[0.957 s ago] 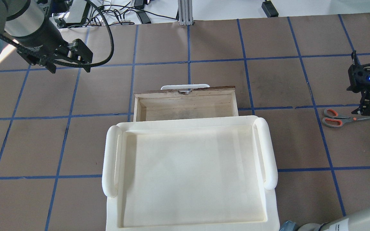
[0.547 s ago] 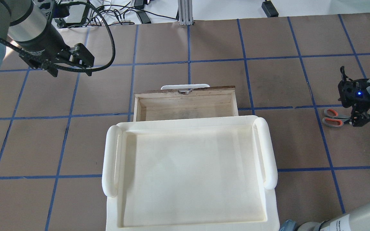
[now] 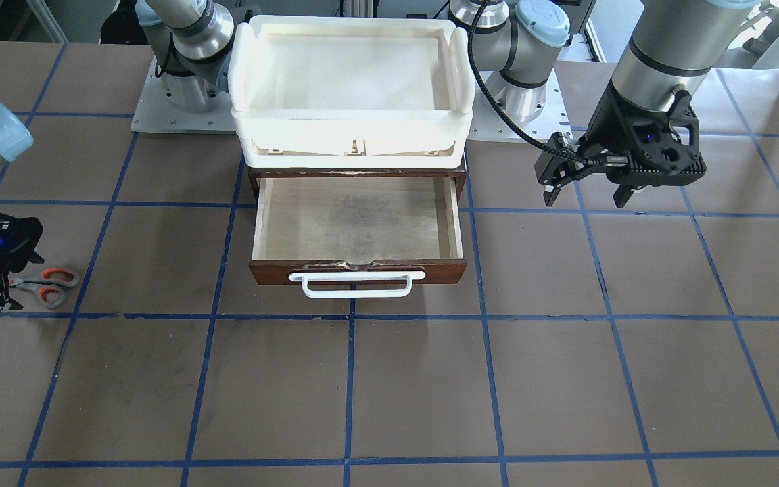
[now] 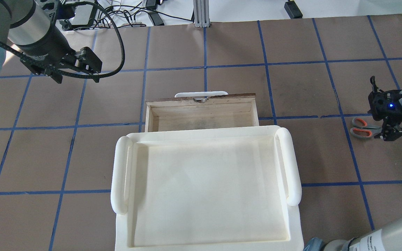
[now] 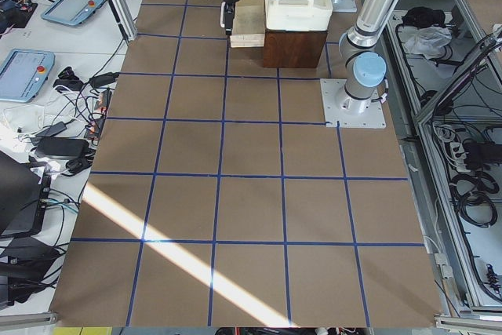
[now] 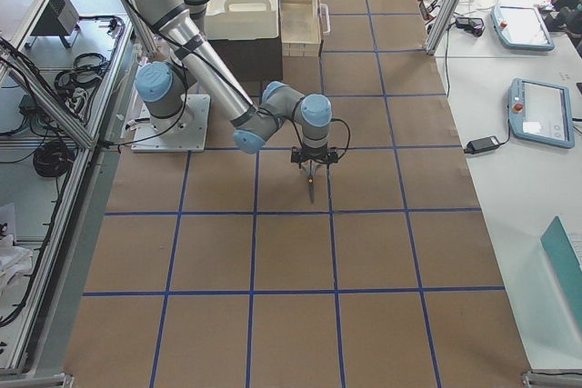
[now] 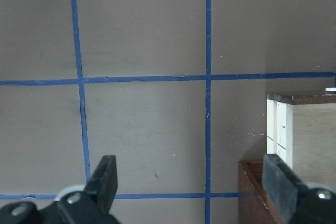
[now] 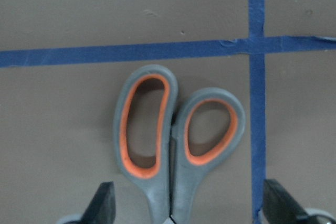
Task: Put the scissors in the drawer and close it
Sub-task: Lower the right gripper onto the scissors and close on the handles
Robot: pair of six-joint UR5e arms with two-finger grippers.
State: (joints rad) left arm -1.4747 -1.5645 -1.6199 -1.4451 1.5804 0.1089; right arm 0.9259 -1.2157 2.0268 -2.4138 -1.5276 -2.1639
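Scissors are laid flat on the table, well apart from the pulled-out drawer, at its 3 o'clock in the overhead view, with the handle loops turned towards it. The right gripper is set over them, jaws spread wide astride the shanks, and nothing is gripped. The left gripper is held wide open and empty at the drawer's 10 o'clock.

Scissors flat on brown table, handles toward top of view: long loop at view-left, rounder loop at view-right, both grey w/ orange lining, touching. Blades cut off at btm edge. Right gripper spread wide, one tip each side of handles, not touching. Blue tape crosses just above-right.
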